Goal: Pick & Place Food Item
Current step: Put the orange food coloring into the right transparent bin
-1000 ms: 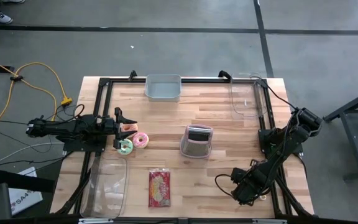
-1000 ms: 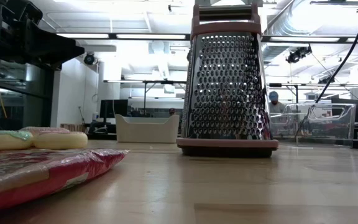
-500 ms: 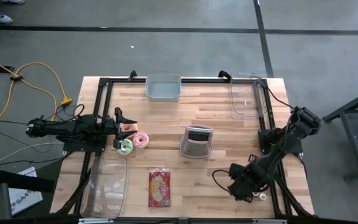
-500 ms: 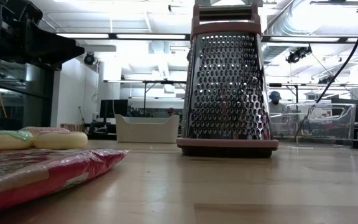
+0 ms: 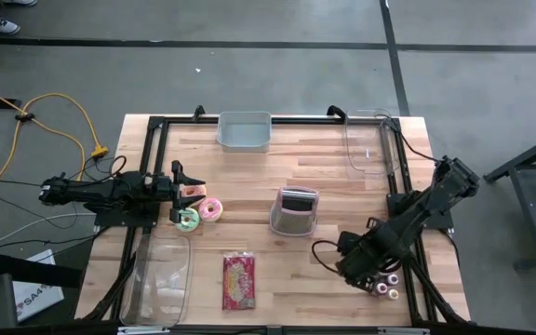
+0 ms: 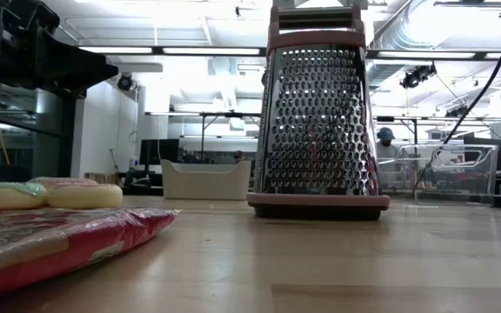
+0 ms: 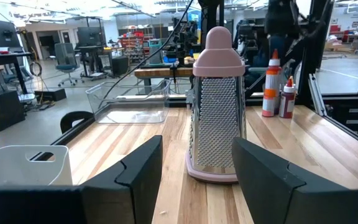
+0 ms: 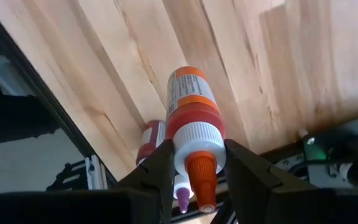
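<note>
My right gripper (image 5: 354, 265) hangs over the table's near right part, shut on a red sauce bottle (image 8: 190, 106) with a white collar and an orange cap. A second red bottle (image 8: 150, 144) with a purple tip stands lower, beside it on the table. Three small bottles (image 5: 385, 288) show by the near right corner. A pink donut (image 5: 212, 209) and a green donut (image 5: 189, 221) lie flat at the left. Above them my left gripper (image 5: 196, 191) rests level and open, touching nothing. A red snack packet (image 5: 238, 281) lies flat near the front edge. My right gripper pinches the bottle's white collar (image 8: 194, 138), just under the orange cap, between its two fingers (image 8: 157, 171). The fingers come from above, pointing down. The bottle hangs upright below them, cap up, its base lifted off the wood.
A pink-trimmed box grater (image 5: 294, 212) stands upright mid-table. A grey bin (image 5: 245, 131) sits at the far edge, a clear container (image 5: 368, 144) at the far right and another (image 5: 161, 277) at the near left. A person shows far off in the room (image 6: 383, 143).
My right gripper has risen and gone toward the table's left and far side, away from the near right corner. It has stayed shut on the bottle and carried it up. The bottles left standing by the corner have come into sight.
</note>
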`<state>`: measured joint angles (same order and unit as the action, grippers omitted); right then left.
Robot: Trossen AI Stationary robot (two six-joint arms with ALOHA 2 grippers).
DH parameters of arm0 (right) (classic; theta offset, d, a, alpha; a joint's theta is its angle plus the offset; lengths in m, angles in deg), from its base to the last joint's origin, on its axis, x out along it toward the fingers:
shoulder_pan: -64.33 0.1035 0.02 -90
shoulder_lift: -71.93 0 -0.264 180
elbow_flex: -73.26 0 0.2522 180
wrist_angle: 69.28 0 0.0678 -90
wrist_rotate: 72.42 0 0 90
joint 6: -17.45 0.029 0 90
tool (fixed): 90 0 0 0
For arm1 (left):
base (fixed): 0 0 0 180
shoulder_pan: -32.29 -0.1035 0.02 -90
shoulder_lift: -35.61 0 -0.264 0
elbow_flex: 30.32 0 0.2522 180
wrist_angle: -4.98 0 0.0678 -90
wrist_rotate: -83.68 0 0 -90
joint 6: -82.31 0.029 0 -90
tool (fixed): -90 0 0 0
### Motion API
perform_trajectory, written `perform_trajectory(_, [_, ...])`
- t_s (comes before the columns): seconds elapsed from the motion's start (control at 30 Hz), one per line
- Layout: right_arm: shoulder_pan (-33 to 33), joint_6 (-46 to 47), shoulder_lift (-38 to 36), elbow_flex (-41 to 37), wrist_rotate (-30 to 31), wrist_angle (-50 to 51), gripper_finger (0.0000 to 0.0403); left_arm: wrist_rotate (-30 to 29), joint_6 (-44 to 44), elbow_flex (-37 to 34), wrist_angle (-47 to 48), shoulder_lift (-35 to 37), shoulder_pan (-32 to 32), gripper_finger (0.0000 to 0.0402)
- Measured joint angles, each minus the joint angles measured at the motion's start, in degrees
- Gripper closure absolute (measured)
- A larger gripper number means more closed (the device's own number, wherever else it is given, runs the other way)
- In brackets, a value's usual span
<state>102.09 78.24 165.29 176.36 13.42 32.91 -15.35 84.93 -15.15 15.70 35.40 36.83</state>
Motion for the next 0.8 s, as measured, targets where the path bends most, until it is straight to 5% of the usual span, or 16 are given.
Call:
perform_trajectory(0.33, [-2.14,-1.44,-7.08,0.44,4.25,1.68,0.0296,0.0,0.01,-0.02,-0.01,0.01,0.0,0.0214])
perform_trajectory(0.8, [-18.25,-9.5,-9.79,-0.36,4.69,1.61,0.0296,0.0,0.01,-0.02,0.01,-0.01,-0.02,0.0214])
